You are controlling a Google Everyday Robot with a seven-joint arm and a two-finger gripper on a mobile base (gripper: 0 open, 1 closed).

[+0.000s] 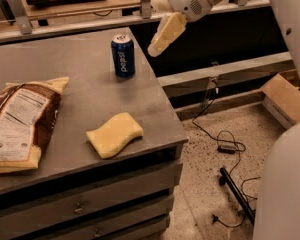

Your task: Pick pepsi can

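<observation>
The pepsi can (122,55) is dark blue with white lettering and a silver top. It stands upright near the back right of the grey table (85,91). My gripper (155,48) is cream-coloured and hangs from the white arm at the top of the view. It points down and to the left. It sits just right of the can, off the table's right edge, about level with the can's top. It holds nothing and does not touch the can.
A yellow sponge (114,134) lies near the table's front right. A brown and yellow snack bag (20,126) lies at the left. Drawers run below the tabletop. Right of the table: cables (225,144) on the speckled floor, a cardboard box (285,101), and my white arm body (285,184).
</observation>
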